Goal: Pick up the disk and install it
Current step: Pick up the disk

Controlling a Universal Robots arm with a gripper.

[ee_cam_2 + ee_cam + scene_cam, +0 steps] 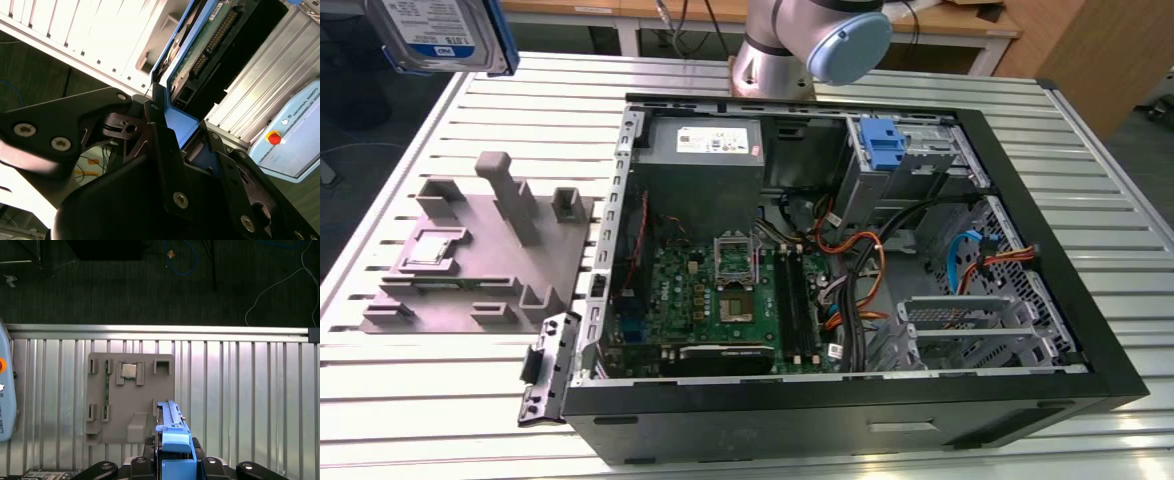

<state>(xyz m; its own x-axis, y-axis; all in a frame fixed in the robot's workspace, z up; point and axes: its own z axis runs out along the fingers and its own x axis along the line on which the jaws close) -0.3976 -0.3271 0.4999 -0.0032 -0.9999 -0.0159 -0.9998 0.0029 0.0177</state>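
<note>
Since the hand (177,464) is clamped tight on the disk (438,35), high off the table (427,400), pickup's done. It's not in the computer case (854,402) yet.

The hand (175,463) seemingly clamps the blue-edged disk (172,432), the grey fixture (125,405) behind it.

A slatted metal table (440,400) carries a grey moulded holder (467,270) toward the exterior view's left. An open black computer case (854,415) lies flat just beside it, on the right.
</note>
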